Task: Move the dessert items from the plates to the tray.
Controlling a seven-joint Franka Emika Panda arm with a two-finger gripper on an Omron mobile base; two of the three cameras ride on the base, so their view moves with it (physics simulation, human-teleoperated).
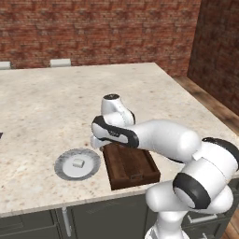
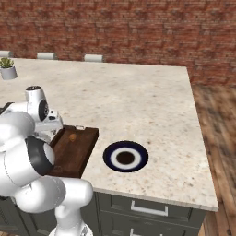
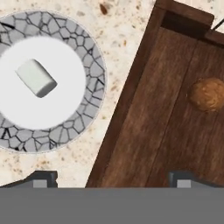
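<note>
End effector [image 3: 112, 177] open; brown ball [image 3: 206, 94] ahead in tray [image 3: 144, 131].

The ball [image 3: 206, 94] lies in the tray [image 3: 144, 131]; the cube [image 3: 36, 78] lies on the plate [image 3: 92, 57] beside it.

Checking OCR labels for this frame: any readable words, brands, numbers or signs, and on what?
None: no readable text anywhere.
The wooden tray, grey plate, blue-rimmed plate, white lump and brown ball carry no words or numbers.
The counter and brick wall bear none either.
</note>
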